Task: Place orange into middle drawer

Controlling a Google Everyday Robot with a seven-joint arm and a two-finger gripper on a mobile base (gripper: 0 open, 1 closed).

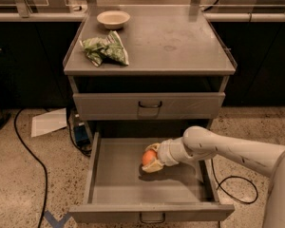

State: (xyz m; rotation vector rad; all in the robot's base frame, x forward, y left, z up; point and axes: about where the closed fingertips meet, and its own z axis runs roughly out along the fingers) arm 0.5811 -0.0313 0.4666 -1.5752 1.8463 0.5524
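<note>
Count: one orange (148, 156), one gripper (147, 159) on one pale arm (228, 151), two drawers, one bowl (113, 19), one snack bag (105, 50), one sheet of paper (48, 122), two floor cables.

Writing: the snack bag's green-and-white print is too small to read. Nothing else legible.

Orange: small, round, smooth, bright orange skin, lit on the side toward the camera. It sits between the two cream fingers (154, 148), which are closed onto it from above and below. Only its left face shows past them. Whether it touches the drawer floor, cannot tell; a shadow lies just under the lower finger.

Gripper is inside the open middle drawer (118, 184), over the centre of its grey floor. The arm reaches in from the right.

Relative to the fingers:
- Drawer front panel with its small loop handle (152, 217) lies nearer the camera, well apart.
- Upper drawer (190, 106), closed, dark loop handle, sits just above and behind.
- Bowl and snack bag rest higher and further back on the cabinet top (180, 42), both left of the fingers. The bowl lies beyond the bag, and the two are apart.
- Paper lies on the floor far left.
</note>
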